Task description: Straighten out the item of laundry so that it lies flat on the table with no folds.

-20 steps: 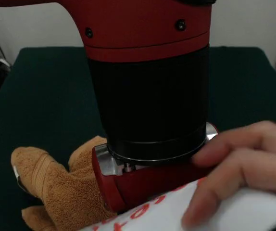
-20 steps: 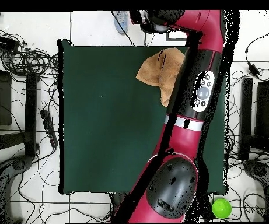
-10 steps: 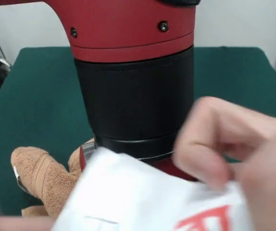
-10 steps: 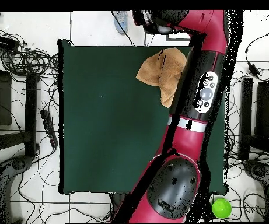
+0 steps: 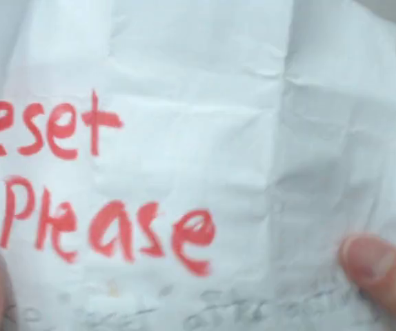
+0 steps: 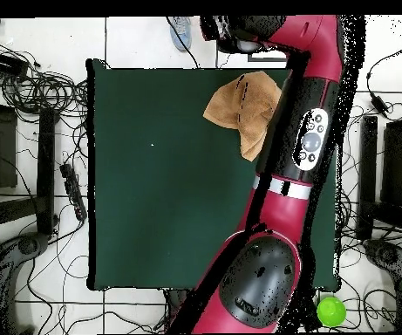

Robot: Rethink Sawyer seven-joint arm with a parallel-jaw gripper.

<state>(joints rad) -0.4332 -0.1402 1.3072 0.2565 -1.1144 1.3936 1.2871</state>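
A white sheet of paper (image 5: 198, 138) with red lettering reading "eset Please" is filling the front view, and a person's fingertips (image 5: 377, 269) are pinching it at the lower corners. From overhead, the towel (image 6: 243, 109) is lying crumpled and folded on the green bench (image 6: 169, 192), near the edge far from the robot's base, with one side tucked under the red and black arm (image 6: 304, 131). The arm is reaching across the bench past that far edge. The claw is hidden, so its state cannot be told.
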